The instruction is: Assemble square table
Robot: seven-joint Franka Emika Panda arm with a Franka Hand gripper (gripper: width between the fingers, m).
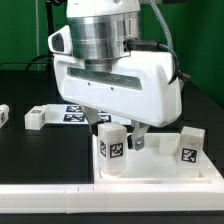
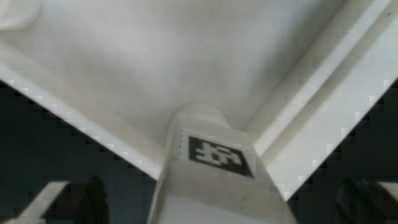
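Observation:
The white square tabletop (image 1: pixel 160 168) lies at the front on the exterior view's right, and its inner face (image 2: pixel 160 60) fills most of the wrist view. One tagged white leg (image 1: pixel 112 145) stands upright at its near corner. A second leg (image 1: pixel 190 146) stands at the corner further to the exterior view's right. My gripper (image 1: pixel 118 130) hangs over the first leg, open. In the wrist view that leg (image 2: pixel 217 160) rises between the dark fingers (image 2: pixel 71 200), with a gap on each side. Nothing is held.
Two loose white legs (image 1: pixel 36 118) (image 1: pixel 3 114) lie on the black table at the exterior view's left. The marker board (image 1: pixel 72 112) lies to the right of them. A long white border bar (image 1: pixel 40 200) runs along the front edge.

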